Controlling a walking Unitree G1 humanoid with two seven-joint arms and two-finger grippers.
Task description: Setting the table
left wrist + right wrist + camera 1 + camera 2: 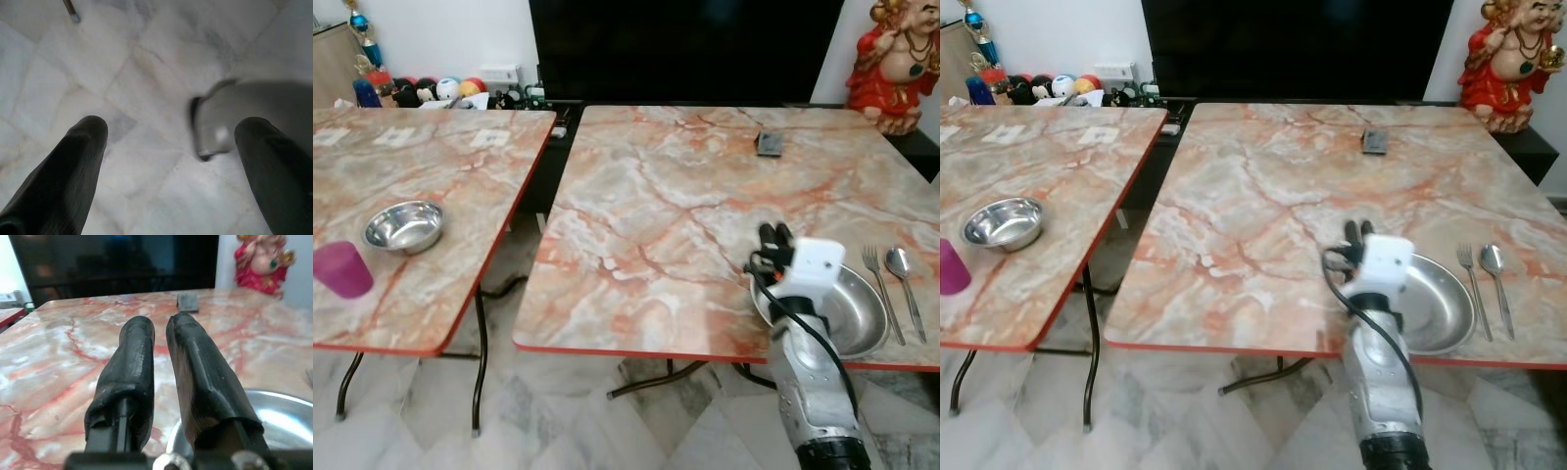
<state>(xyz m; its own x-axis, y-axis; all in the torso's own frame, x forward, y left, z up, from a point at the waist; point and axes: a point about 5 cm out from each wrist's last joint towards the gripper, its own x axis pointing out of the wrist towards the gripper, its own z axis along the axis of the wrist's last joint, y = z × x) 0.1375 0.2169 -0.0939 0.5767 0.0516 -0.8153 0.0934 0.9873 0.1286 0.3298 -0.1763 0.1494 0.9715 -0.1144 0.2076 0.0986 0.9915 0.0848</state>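
The right arm [813,392] reaches up over the near edge of the table near its middle, silver forearm rising to a white wrist block. The right gripper [775,235] points forward, fingers [132,377] pressed nearly together, empty. The left gripper [171,161] hangs idle toward the floor, fingers spread wide.

Steel plate [857,311] at table edge, fork [882,290] and spoon [903,278] beside it.

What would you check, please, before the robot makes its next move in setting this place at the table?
1. Steel plate flat near the table edge: ok.
2. Fork and spoon beside the plate, apart: ok.
3. Right gripper at the plate's left rim, fingers nearly together, holding nothing: ok.
4. Left gripper open over the floor: ok.
5. Steel bowl and purple cup on the other table: not ok.
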